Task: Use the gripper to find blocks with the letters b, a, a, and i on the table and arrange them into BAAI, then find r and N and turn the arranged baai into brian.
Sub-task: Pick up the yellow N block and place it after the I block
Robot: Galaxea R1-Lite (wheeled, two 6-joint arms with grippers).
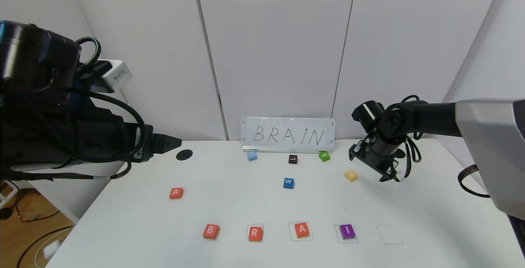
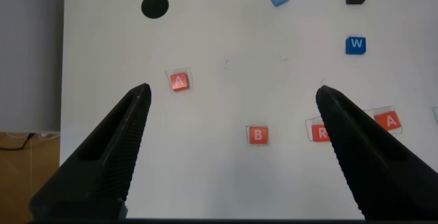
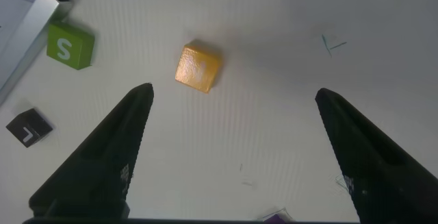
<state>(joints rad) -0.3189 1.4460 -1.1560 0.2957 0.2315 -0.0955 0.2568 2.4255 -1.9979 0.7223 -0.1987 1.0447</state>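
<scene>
Taking the BRAIN sign (image 1: 288, 135) as landmark: the left gripper (image 1: 166, 142) hangs parked well off the sign's left end, its fingers spread and empty. In front of the sign the row reads B block (image 1: 210, 231), R block (image 1: 254, 233), A block (image 1: 302, 230), I block (image 1: 347, 231), then one empty drawn outline (image 1: 389, 235), presumably kept for N. The spare A block (image 1: 176, 193) lies aside, left of the row. The yellow N block (image 1: 350, 175) sits just off the sign's right end; the right gripper (image 1: 383, 167) hovers beside it, fingers wide apart, likely lining up a grasp.
</scene>
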